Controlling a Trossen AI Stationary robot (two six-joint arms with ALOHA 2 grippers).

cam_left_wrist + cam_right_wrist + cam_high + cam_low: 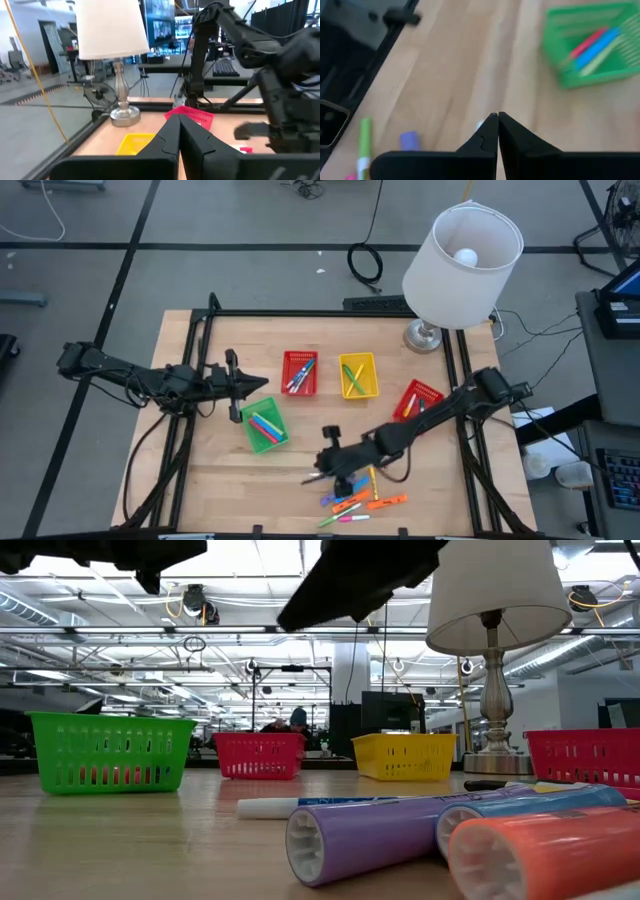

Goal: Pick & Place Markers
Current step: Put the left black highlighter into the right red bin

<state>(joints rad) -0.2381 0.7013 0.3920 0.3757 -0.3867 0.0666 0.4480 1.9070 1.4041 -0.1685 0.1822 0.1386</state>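
Several loose markers [358, 500] in orange, blue, purple, green and pink lie flat on the table near its front edge. The low view shows a purple one [400, 830], a blue one [530, 808], an orange one [550, 858] and a white one [268, 807]. My right gripper [312, 477] hangs shut just left of this cluster, slanting down, with nothing between its fingers [495, 117]. A green marker [365, 145] and a purple one [409, 140] lie beside it. My left gripper [179, 121] is shut and empty, held level above the table's left part [262, 383].
Four mesh baskets hold markers: green [265, 425], red [299, 372], yellow [358, 375] and a second red [418, 400]. A lamp with a white shade [462, 255] stands at the far right corner. Bare wood lies at the front left.
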